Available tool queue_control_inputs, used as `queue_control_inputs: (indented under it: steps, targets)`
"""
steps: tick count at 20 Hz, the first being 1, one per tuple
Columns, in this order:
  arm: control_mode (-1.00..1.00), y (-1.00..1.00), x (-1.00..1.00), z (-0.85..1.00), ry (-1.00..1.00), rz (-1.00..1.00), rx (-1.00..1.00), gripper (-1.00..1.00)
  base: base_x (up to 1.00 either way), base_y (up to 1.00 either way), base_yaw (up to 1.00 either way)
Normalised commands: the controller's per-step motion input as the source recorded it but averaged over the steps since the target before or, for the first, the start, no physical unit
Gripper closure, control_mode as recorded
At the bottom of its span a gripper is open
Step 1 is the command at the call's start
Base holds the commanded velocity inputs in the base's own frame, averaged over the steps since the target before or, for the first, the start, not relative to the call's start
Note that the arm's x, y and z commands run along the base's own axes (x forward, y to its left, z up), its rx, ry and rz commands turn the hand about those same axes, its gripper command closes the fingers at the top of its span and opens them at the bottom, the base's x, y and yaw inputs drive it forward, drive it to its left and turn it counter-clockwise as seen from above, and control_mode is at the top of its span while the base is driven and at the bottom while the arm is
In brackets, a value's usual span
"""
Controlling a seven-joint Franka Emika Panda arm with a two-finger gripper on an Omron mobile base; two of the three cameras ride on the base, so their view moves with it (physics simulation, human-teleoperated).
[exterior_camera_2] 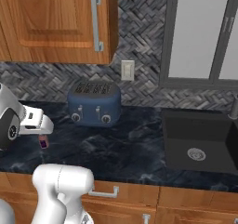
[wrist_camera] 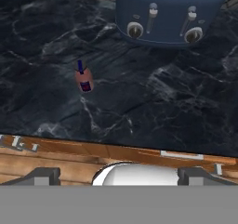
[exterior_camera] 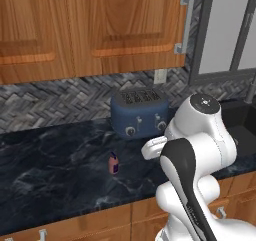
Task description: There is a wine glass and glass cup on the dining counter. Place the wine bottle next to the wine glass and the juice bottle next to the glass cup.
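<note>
Wooden drawer fronts (wrist_camera: pixel 116 155) run closest to the hand camera, just under the front edge of the worktop (wrist_camera: pixel 153 102), and beyond that edge the juice bottle (wrist_camera: pixel 84 79) stands on the black marbled stone, small and red-pink with a dark cap. It sits well forward of the blue toaster (exterior_camera: pixel 139 113), which is pushed back against the herringbone backsplash (exterior_camera_2: pixel 139 42), and off toward the toaster's left side as the left base camera has it. Over at the right end a dark sink (exterior_camera_2: pixel 197 146) is sunk into the stone. Now the gripper (wrist_camera: pixel 119 174) hangs above the front edge with its two fingers (wrist_camera: pixel 44 175) spread wide apart, nothing between them. So the step in hand looks like the reach for the juice bottle, with the pickup not yet made. Next, by my reading, the hand needs to travel forward and toward the bottle, drop until the fingers straddle its body, then close. It's a short, narrow target, so a careless approach could tip it.
</note>
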Motion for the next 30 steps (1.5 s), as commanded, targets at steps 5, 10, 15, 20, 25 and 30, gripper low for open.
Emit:
queue_control_inputs:
  steps: [5, 10, 15, 20, 25, 30]
  targets:
    - [1.00, 0.00, 0.00, 0.00, 0.00, 0.00, 0.00, -1.00, 0.00, 0.00, 0.00]
    - [1.00, 0.00, 0.00, 0.00, 0.00, 0.00, 0.00, -1.00, 0.00, 0.00, 0.00]
    - [1.00, 0.00, 0.00, 0.00, 0.00, 0.00, 0.00, -1.00, 0.00, 0.00, 0.00]
    - [-1.00, 0.03, 0.03, 0.01, 0.00, 0.00, 0.00, -1.00, 0.00, 0.00, 0.00]
    - [-1.00, 0.18, 0.13, 0.14, 0.00, 0.00, 0.00, -1.00, 0.00, 0.00, 0.00]
    - [-1.00, 0.26, 0.10, 0.14, 0.07, 0.00, 0.05, -1.00, 0.00, 0.00, 0.00]
